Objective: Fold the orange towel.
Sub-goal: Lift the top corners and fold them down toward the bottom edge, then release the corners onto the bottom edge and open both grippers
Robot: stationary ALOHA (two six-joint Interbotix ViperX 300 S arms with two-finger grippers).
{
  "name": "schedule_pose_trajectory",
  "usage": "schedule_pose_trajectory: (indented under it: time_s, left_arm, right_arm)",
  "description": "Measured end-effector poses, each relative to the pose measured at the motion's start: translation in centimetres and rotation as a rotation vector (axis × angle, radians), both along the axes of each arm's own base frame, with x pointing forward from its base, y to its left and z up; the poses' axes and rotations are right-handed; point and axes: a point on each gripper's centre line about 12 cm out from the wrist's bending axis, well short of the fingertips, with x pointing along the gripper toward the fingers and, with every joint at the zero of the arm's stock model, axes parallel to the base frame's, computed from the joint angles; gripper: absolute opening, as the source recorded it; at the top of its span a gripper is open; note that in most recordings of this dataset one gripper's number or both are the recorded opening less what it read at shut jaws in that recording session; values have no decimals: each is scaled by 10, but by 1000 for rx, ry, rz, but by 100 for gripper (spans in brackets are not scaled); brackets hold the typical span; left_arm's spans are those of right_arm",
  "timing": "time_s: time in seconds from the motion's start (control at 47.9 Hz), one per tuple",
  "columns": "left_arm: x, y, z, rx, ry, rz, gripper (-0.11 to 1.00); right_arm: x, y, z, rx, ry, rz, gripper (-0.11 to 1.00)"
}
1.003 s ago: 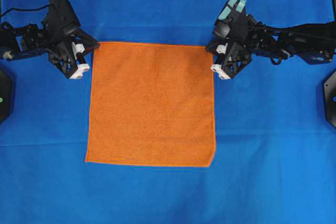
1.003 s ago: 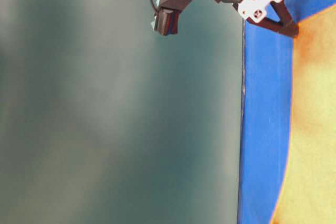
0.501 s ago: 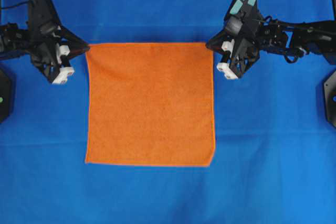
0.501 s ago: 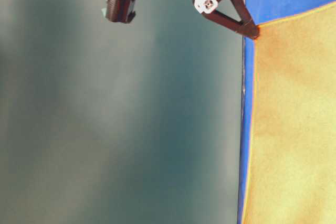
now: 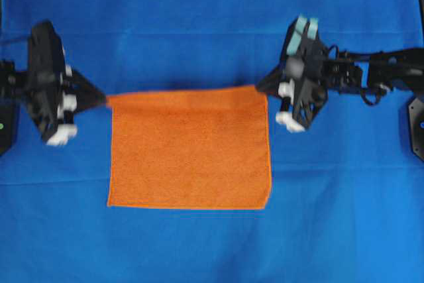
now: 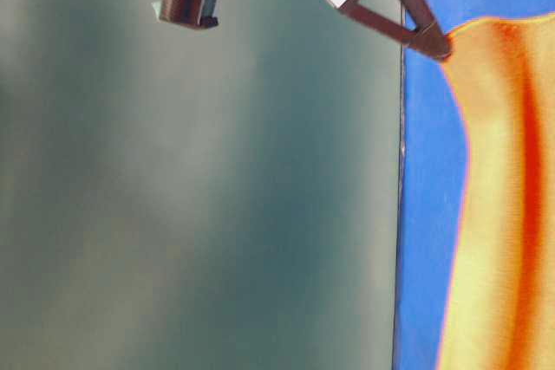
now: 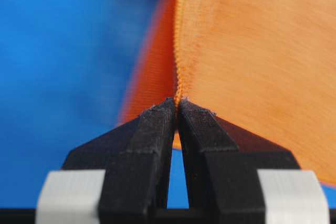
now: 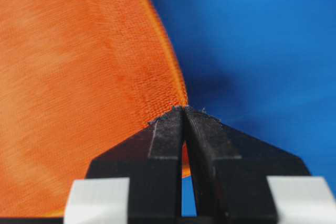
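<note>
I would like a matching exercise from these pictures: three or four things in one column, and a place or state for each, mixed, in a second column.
Things:
1. left gripper
2. right gripper
3. orange towel
4. blue cloth

States:
a. covers the whole table
b. shut on the towel's far left corner
c. far edge lifted, near edge lying flat
d. shut on the towel's far right corner

Pairs: 1-b, 2-d, 3-c, 4-a
</note>
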Motion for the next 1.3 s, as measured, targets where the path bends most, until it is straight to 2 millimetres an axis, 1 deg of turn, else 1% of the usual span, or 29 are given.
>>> schedule_pose_trajectory:
  time_s: [0.188,0.334,0.46,0.522,0.689,0.856,1.107,1.253,1.295]
  left_arm:
    - [1,-43,-6,-57,22,-141,2]
    - [3,-65,-10,-104,56,-185,2]
    - [8,-79,-15,-112,85,-221,2]
    - [11,-84,-17,-108,97,-238,2]
    - [16,-97,-24,-99,131,-278,2]
    - [18,-106,-25,-97,138,-308,2]
    - [18,-110,-26,-94,143,-322,2]
    - [22,-112,-25,-97,132,-322,2]
    - [23,-113,-25,-99,131,-321,3]
  right_arm:
    - [0,46,0,50,10,97,2]
    - [-1,78,-3,85,22,159,2]
    - [-4,94,-6,112,33,183,2]
    - [-5,100,-8,125,42,187,2]
    - [-5,106,-14,140,62,185,2]
    - [-3,116,-16,144,66,210,2]
    - [0,129,-16,158,67,229,2]
    - [4,133,-16,168,67,229,3]
    - [4,134,-16,171,69,228,8]
